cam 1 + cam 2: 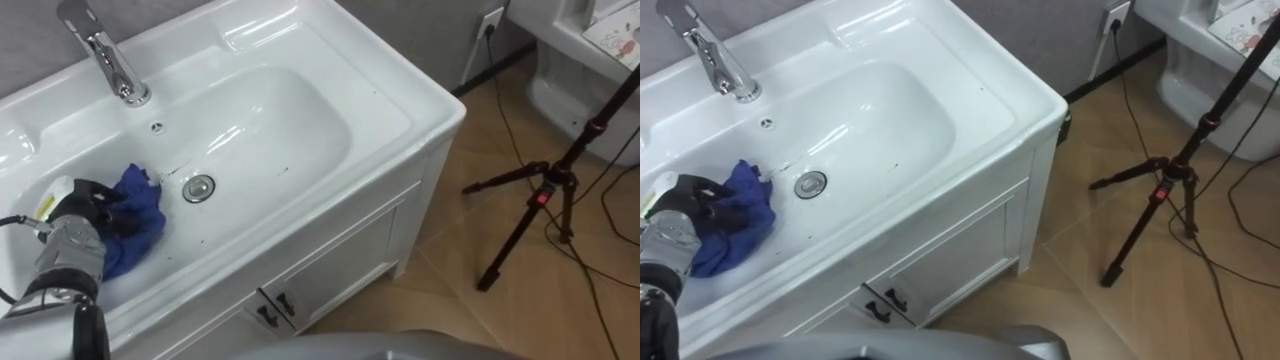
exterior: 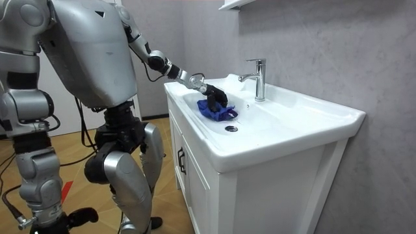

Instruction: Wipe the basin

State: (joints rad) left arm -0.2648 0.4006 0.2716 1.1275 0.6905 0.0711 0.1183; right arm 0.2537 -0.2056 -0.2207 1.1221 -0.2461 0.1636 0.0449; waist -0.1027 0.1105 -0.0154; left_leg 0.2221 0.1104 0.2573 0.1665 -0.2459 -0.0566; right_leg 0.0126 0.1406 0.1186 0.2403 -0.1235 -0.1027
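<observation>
Blue cloth [image 1: 137,218], one, partly covered by left hand [image 1: 84,206] in one basin [image 1: 290,120].

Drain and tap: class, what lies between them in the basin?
One small overflow hole in the white basin wall lies between drain and tap; the left eye view shows it.

The left hand [image 1: 92,205] covers part of the blue cloth [image 1: 140,215] near the basin's [image 1: 300,150] left end, and whether it grips the cloth cannot be told. The basin's left end is cut off by the left edge. The tripod's [image 1: 545,195] upper pole runs out at the right edge.
</observation>
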